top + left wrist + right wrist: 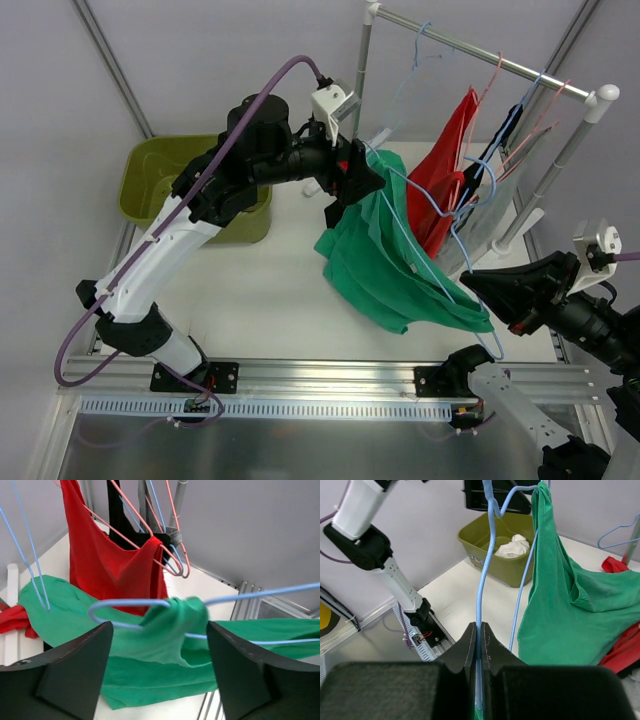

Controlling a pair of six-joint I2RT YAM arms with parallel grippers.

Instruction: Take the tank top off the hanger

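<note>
The green tank top (385, 260) hangs from a light blue wire hanger (420, 245) that lies tilted above the table. My right gripper (478, 285) is shut on the hanger's lower end; in the right wrist view its jaws (480, 630) pinch the blue wire (482, 580), with the tank top (570, 610) draped to the right. My left gripper (350, 185) is at the top's upper end. In the left wrist view it (157, 630) stands open, with a green strap (175, 625) looped over the hanger wire (125, 602) between the fingers, touching neither.
A clothes rack (480, 50) at the back right carries more hangers, a red garment (445, 170) and a dark one. An olive bin (170, 180) stands at the back left, with a white cloth (512, 547) inside. Grey walls close in behind.
</note>
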